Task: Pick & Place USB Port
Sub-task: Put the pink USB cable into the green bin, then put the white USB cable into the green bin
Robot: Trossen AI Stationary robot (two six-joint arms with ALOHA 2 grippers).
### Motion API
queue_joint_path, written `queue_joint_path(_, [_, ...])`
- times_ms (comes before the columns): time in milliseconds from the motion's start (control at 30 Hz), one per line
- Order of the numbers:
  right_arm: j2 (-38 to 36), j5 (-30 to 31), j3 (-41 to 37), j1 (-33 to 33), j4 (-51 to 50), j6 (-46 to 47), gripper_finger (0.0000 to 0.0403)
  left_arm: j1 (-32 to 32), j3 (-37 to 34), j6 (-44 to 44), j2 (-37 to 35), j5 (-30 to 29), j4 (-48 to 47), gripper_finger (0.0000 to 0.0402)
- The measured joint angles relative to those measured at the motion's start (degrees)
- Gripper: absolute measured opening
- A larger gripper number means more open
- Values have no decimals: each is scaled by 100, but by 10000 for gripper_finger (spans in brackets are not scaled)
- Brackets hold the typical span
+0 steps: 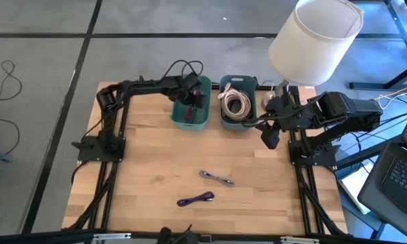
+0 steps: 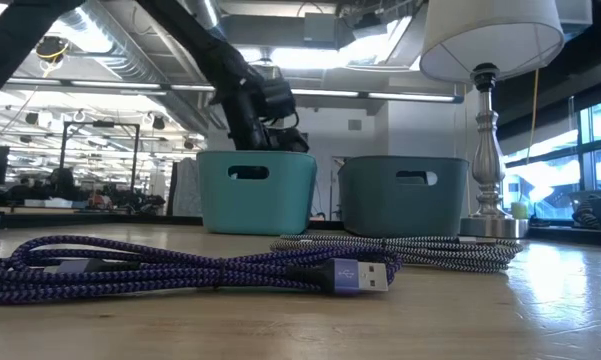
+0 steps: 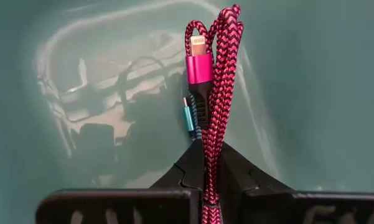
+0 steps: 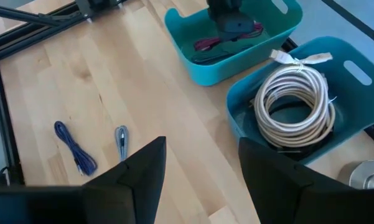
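While my left gripper [image 3: 205,186] is hanging inside the teal bin [image 1: 189,116], its fingers are pinching a red braided USB cable [image 3: 213,93], light and floppy, best held at the folded bundle's middle. My right gripper [image 4: 202,171] is waiting with jaws apart near the grey bin [image 1: 237,112] holding a white cable coil [image 4: 292,102]. Purple [image 1: 195,198] and grey [image 1: 217,177] cables are lying well apart on the table [image 1: 149,163], nothing blocking them.

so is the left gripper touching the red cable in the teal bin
Touching. The left wrist view shows the left gripper with its jaws closed on the red braided cable, pinched between them above the floor of the teal bin.
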Motion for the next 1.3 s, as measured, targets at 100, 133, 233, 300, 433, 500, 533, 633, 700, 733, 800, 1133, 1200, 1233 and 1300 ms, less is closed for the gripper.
queue_joint_path(100, [0,1,0,36,0,0,204,1,0,41,118,24,71,12])
queue_joint_path(133, [0,1,0,45,-1,0,204,9,2,55,168,49,62,12])
queue_joint_path(233, [0,-1,0,61,0,0,204,26,0,96,309,137,31,12])
queue_joint_path(300, [0,-1,-2,61,-1,1,204,27,0,102,347,144,46,12])
queue_joint_path(433, [0,-1,-2,61,0,4,204,28,0,160,362,37,120,12])
queue_joint_path(500, [0,-1,-2,61,0,4,204,44,0,170,352,16,181,17])
queue_joint_path(533, [0,-1,-2,61,-2,4,204,53,0,210,343,47,216,24])
queue_joint_path(633, [0,-3,-2,63,0,5,204,57,0,337,331,94,371,58])
queue_joint_path(700, [0,-3,-2,61,0,5,204,57,0,354,329,98,410,81])
queue_joint_path(733, [0,-4,-2,61,0,7,204,57,0,357,329,98,411,91])
queue_joint_path(800, [0,-4,-2,61,0,7,204,57,0,378,329,100,409,110])
queue_joint_path(1133, [0,-25,-1,61,-2,6,204,237,0,748,-150,360,322,162])
queue_joint_path(1200, [0,-25,-2,62,-2,5,204,320,0,887,-459,332,264,166])
queue_joint_path(1233, [0,-24,-2,62,-2,4,204,366,0,955,-638,307,204,167])
queue_joint_path(1300, [0,-23,-2,62,-2,4,204,440,0,1097,-1023,305,37,168])
